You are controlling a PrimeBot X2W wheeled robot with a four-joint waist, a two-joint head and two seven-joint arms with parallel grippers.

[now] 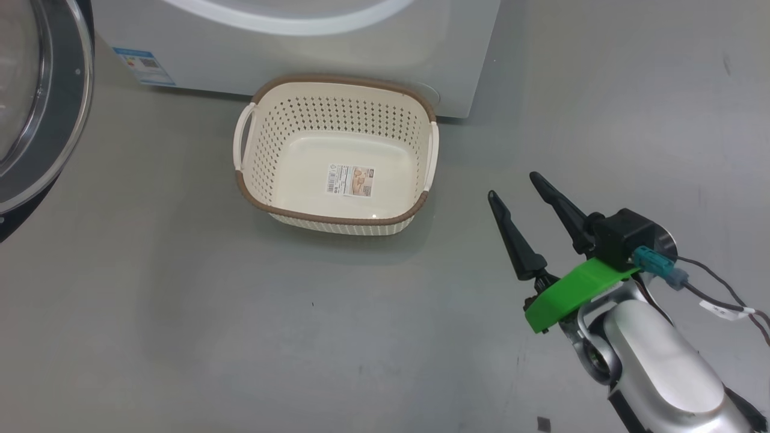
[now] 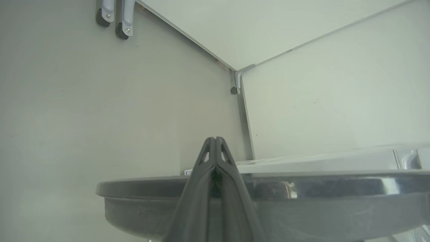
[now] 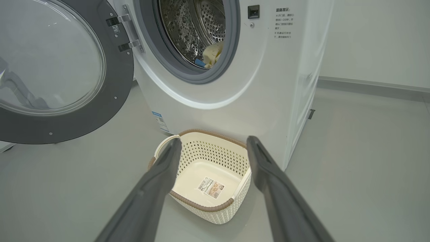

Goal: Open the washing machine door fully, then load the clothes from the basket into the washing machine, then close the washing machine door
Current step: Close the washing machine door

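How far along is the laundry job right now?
Done: the round black-rimmed glass door stands open, the cream perforated plastic basket is empty, and pale yellow clothes lie in the steel drum. In hand: the shut left tool is by the door's rim; the open right tool holds nothing. Left: closing the door.

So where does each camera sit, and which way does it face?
Head: looks down at floor, basket, machine; open right claw lower right.
Left wrist: looks along shut left claw, over the door rim.
Right wrist: faces machine, drum and clothes, past the right claw.
Shared: head and right wrist both show the basket.
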